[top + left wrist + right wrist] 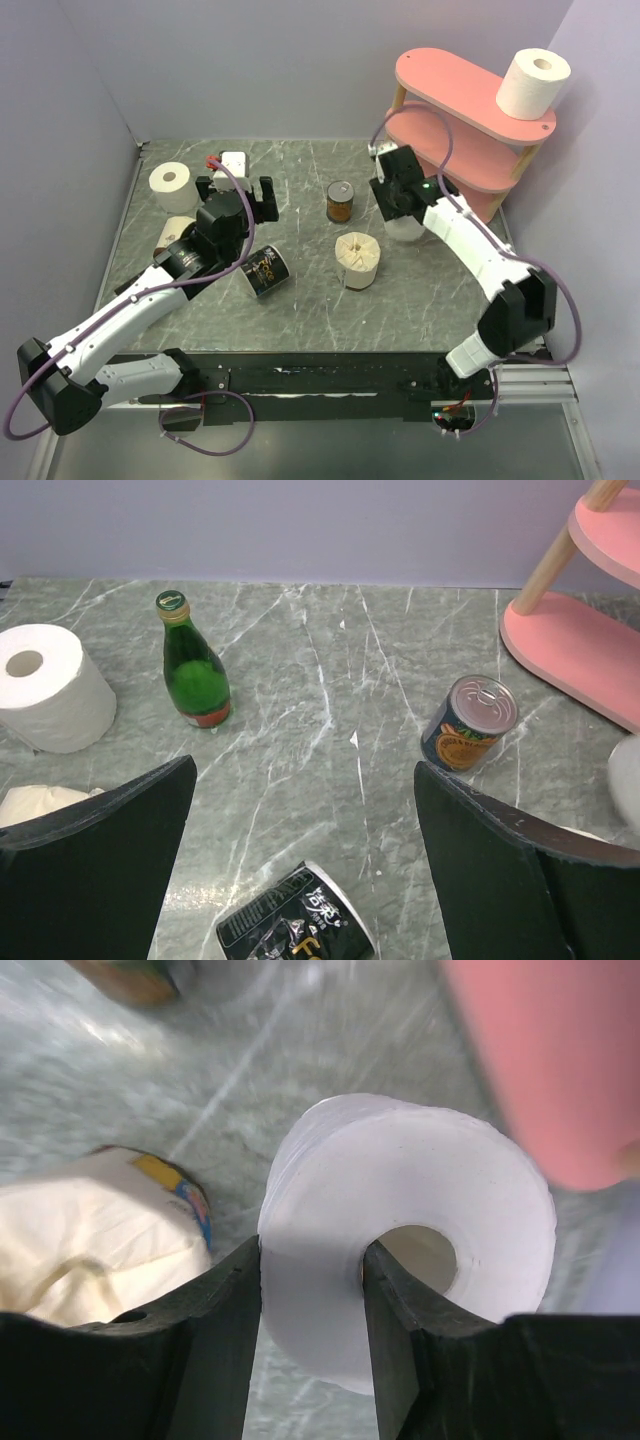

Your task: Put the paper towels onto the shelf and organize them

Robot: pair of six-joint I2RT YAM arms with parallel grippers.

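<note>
- Fingers [215, 1340] of the right claw [310, 1260] are partly closed. They pinch the wall of the held roll [400, 1180], with one finger outside it and the other in its hollow core.
- From above, the right claw [400, 205] and the held roll [405, 230] sit just in front of the shelf [440, 75], near its lowest board. I cannot tell whether this roll touches the table [400, 310].
- The shelf stands at the table's far right corner, with pink oval boards on light wooden posts.
- The top roll [533, 82] stands upright at the right end of the top board, core facing up.
- The left roll [171, 186] stands upright on the table at the far left, well apart from the shelf.
- The left claw [237, 190] hovers just right of the left roll, spread wide and holding nothing.
- In its wrist view, the left claw [305, 770] faces the left roll [55, 685], a green bottle [195, 665] and the can [470, 723].
- The can [340, 201] stands mid-table, with a cream paper-wrapped roll near it.
- A black cup [265, 270] lies on its side beside the left arm.
</note>
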